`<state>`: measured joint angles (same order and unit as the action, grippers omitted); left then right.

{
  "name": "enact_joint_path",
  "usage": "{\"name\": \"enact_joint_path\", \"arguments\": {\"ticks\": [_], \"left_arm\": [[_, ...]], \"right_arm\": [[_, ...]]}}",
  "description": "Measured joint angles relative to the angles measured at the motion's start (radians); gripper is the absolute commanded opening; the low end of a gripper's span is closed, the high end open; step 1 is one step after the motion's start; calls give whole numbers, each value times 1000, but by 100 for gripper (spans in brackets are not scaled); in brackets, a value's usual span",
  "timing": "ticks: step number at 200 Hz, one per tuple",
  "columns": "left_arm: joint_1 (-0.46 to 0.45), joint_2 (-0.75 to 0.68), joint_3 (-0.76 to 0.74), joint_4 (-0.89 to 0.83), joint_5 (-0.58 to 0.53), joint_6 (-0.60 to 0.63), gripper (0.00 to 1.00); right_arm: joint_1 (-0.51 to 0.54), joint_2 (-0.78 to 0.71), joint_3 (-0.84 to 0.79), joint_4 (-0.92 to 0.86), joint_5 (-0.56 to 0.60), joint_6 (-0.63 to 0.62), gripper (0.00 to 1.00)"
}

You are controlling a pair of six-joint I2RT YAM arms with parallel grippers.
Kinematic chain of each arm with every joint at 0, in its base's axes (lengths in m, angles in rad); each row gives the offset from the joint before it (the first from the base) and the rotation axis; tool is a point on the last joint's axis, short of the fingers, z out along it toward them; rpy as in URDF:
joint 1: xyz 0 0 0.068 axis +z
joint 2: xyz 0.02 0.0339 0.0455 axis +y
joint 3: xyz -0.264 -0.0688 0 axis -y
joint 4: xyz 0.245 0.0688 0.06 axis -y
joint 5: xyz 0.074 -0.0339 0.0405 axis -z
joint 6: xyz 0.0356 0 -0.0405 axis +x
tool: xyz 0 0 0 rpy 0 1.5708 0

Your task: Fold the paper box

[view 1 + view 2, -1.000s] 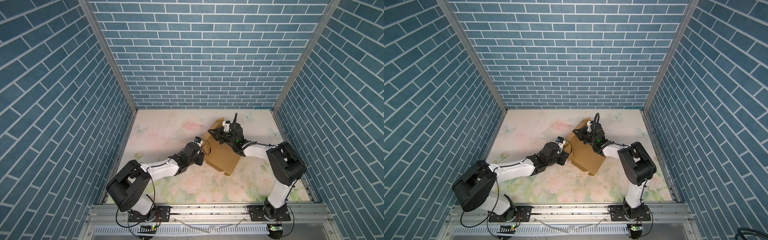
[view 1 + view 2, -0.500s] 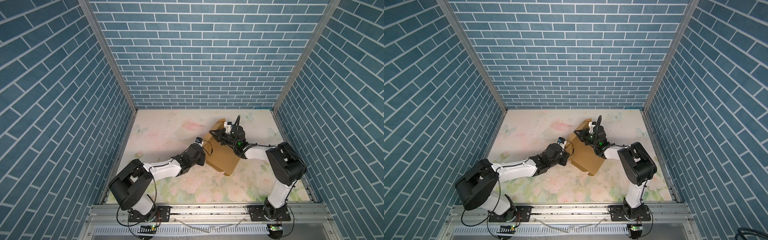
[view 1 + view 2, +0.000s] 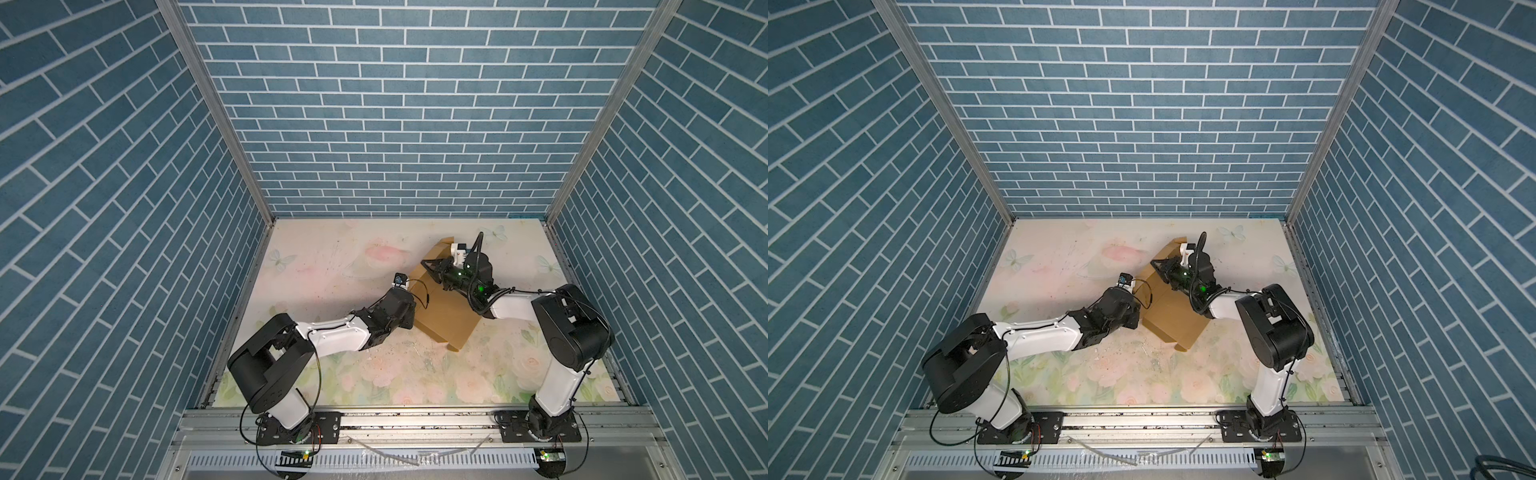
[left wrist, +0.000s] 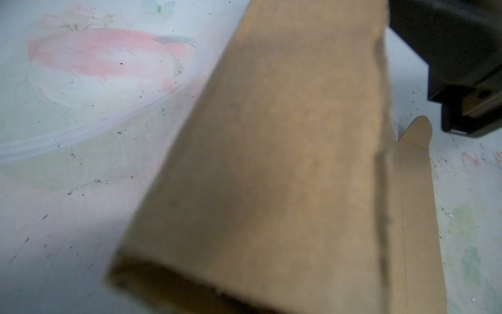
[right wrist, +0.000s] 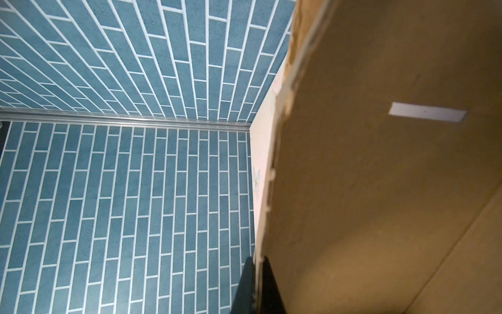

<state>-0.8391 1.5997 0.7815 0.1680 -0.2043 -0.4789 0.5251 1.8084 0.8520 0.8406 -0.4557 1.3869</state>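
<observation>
Plain brown corrugated cardboard box [image 3: 446, 316], part-folded: lying right of centre on pale floral tabletop [image 3: 332, 257], one flap standing raised. Right gripper [image 3: 432, 266]: fingers [image 5: 271, 288] pinching the raised flap's edge. Left gripper [image 3: 409, 313]: sitting at the box's left edge, spread of fingers impossible to tell.

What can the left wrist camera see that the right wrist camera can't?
Only the left wrist view shows a big pink flower print and a rounded tab. Only the right wrist view shows the blue brick walls, a metal post, a slot and the right claw pinching a cardboard edge. Both show the paper box and the table.
</observation>
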Motion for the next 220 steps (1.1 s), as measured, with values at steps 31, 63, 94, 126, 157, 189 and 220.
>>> {"name": "enact_joint_path", "arguments": {"ticks": [31,63,94,126,157,189,220], "left_arm": [[-8,9,6,-1,-17,-43,33],[-14,23,16,2,-32,-85,35],[-19,37,21,3,-44,-123,38],[-27,61,23,10,-66,-160,38],[-38,82,34,9,-93,-196,40],[-54,101,45,6,-139,-226,41],[-67,114,58,-7,-187,-253,38]], "right_arm": [[0,0,-8,11,7,0,0],[0,0,-10,17,9,0,0],[0,0,-21,36,14,0,0],[0,0,-38,66,18,1,0],[0,0,-45,78,19,1,0],[0,0,-47,80,19,1,0],[0,0,-47,80,21,1,0]]}}
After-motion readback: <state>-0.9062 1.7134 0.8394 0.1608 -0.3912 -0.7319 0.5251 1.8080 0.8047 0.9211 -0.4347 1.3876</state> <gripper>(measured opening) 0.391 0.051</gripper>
